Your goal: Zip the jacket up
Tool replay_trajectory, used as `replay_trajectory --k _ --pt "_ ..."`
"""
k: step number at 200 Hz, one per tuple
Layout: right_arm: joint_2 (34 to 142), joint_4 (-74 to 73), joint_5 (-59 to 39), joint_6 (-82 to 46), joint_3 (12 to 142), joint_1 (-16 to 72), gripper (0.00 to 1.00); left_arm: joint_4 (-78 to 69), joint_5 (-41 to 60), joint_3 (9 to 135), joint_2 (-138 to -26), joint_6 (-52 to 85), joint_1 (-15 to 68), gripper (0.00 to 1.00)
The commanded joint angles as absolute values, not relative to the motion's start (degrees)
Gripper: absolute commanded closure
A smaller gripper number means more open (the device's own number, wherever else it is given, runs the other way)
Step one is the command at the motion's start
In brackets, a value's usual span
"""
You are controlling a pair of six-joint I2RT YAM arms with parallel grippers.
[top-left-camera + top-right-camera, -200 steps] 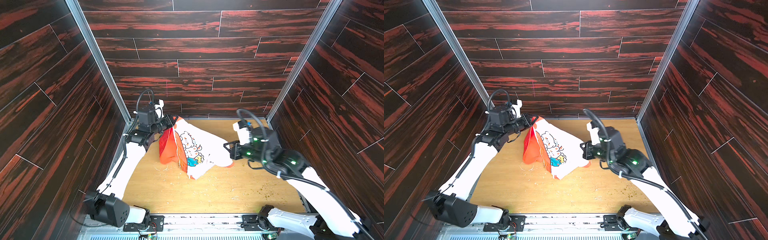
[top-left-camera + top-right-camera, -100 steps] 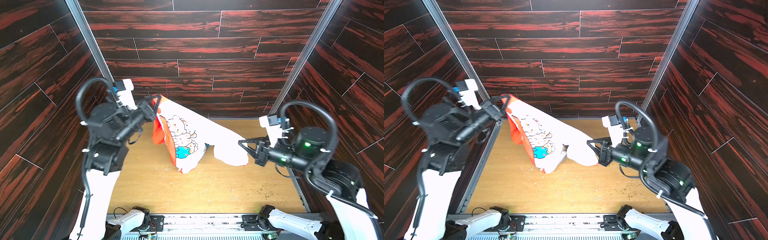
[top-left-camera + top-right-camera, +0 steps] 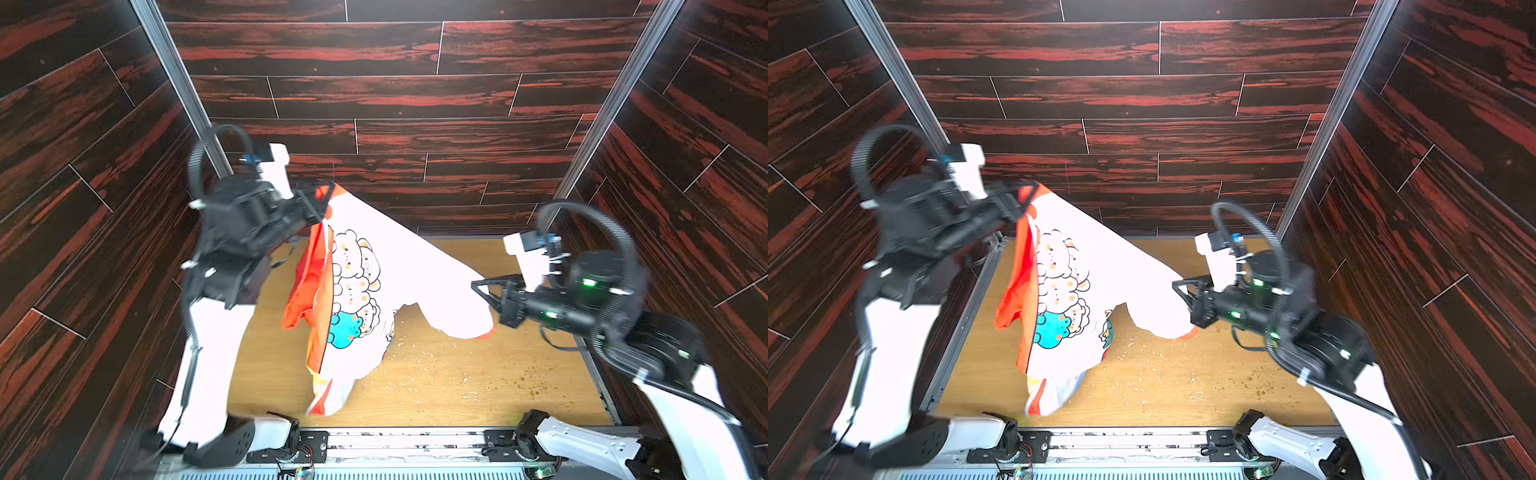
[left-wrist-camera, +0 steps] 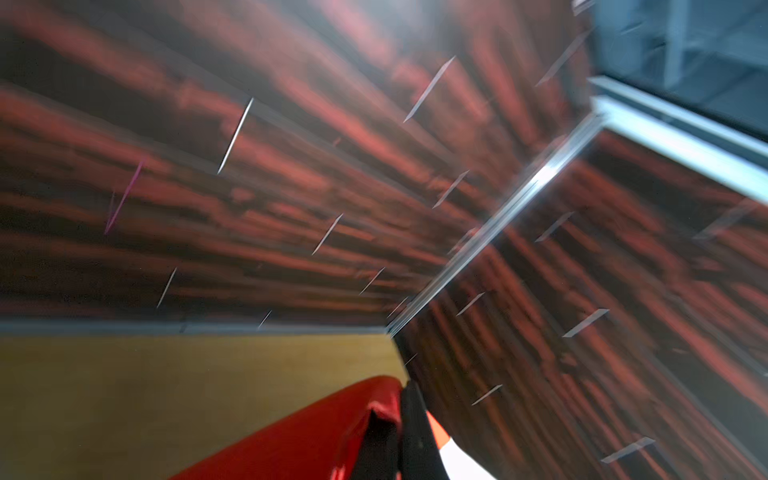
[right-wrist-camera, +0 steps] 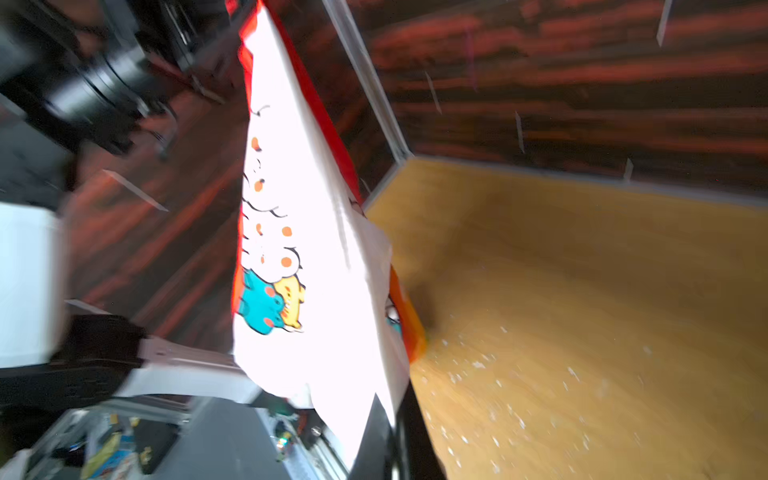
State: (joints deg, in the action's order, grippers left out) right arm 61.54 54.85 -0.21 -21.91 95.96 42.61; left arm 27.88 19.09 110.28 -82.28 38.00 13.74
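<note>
L gripper point(image 3: 321, 202) is pinching shut on the orange top corner of the jacket point(image 3: 390, 270), R gripper point(image 3: 478, 287) is clamping its white side, and it's hanging stretched btwn them above the table point(image 3: 478, 386).

This is a robot test cell in a lab, not a lived-in room. In both top views, panels printed with dark red-black wood grain point(image 3: 395, 95) box in the back and both sides, joined toward the upper corners by bare aluminium posts point(image 3: 176, 83). A pale wooden board point(image 3: 457, 395) forms the bench top, littered with crumbs point(image 3: 419, 357). Along the bottom edge runs a metal rail point(image 3: 395, 437) carrying bolted arm bases point(image 3: 582, 446) and exposed wiring point(image 3: 291, 471).
</note>
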Motion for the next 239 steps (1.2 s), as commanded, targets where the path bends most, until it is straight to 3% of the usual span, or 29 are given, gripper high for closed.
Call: replay_trajectory --k 1,36,61,130,136,147,164,181,208,239 --pt "64.3 57.4 3.7 -20.2 90.1 39.5 1.0 27.6 15.7 107.5 -91.2 38.1 14.3 1.0" --pt "66.9 49.4 -11.1 -18.7 78.1 24.1 1.0 23.1 15.9 105.4 -104.1 41.3 16.5 1.0" --pt "69.1 46.1 -14.3 -17.4 75.0 17.7 1.0 21.4 16.5 109.4 -113.1 43.2 18.2 1.0" --pt "81.1 42.9 -19.5 -21.6 75.0 -4.6 1.0 30.9 23.8 155.8 -145.7 49.4 23.9 1.0" --pt "82.9 42.4 -19.5 -22.3 75.1 -5.6 1.0 30.5 24.3 158.6 -148.0 50.9 24.1 0.94" --pt "85.6 41.5 -18.5 -23.2 75.6 -7.0 0.91 30.7 23.9 161.9 -150.6 52.3 24.3 0.76" --pt "85.8 39.6 -15.3 -24.7 75.5 -7.4 0.59 34.8 20.6 160.2 -149.2 50.0 24.2 0.59" --pt "84.2 38.8 -13.7 -25.7 76.3 -7.3 0.45 35.5 18.0 151.8 -143.4 45.4 24.0 0.53" --pt "80.8 38.8 -11.5 -25.0 76.9 -5.1 0.39 33.5 13.3 136.8 -132.1 41.2 22.7 0.51" --pt "80.8 41.1 -9.9 -22.8 76.9 6.4 0.43 35.4 10.9 122.4 -121.2 38.7 21.5 0.52"
